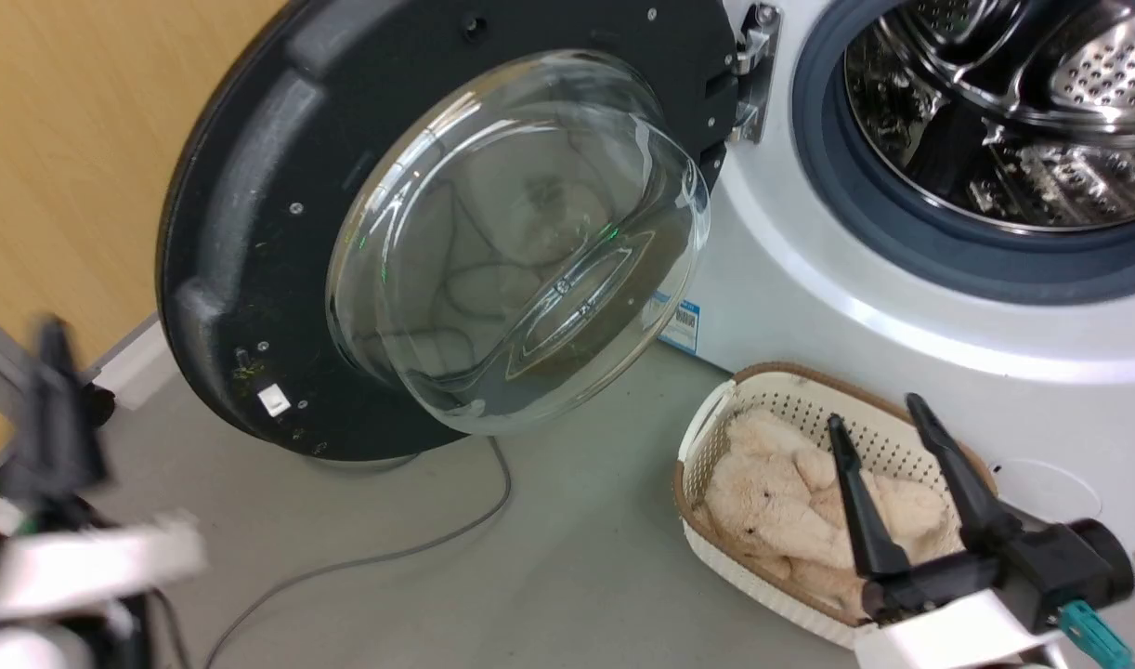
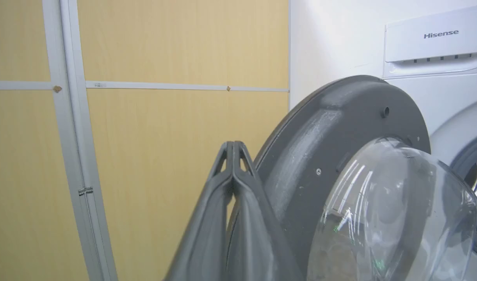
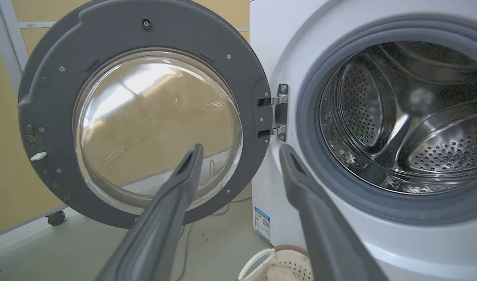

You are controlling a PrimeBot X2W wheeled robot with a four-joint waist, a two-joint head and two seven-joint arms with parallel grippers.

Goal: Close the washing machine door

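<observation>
The washing machine door [image 1: 280, 232] stands swung wide open on its hinge, its black rim and bulging glass bowl facing me; it appears too as the door [image 3: 51, 101] and the door [image 2: 320, 128]. The white washing machine [image 1: 809, 269] shows its steel drum and grey-blue gasket, and the washing machine [image 3: 277, 47] fills the right of the right wrist view. My left gripper [image 2: 234, 145] is shut, empty, its tips just left of the door's outer edge; in the head view the left gripper [image 1: 52, 339] is a blur at lower left. My right gripper [image 1: 874, 409] is open over the basket; the right gripper [image 3: 240, 147] points at the hinge.
A white plastic basket [image 1: 716, 409] of beige plush sits on the floor before the machine, under my right gripper. A grey cable [image 1: 419, 548] runs across the grey floor. A yellow panelled wall [image 1: 66, 139] with grey framing stands behind the door at left.
</observation>
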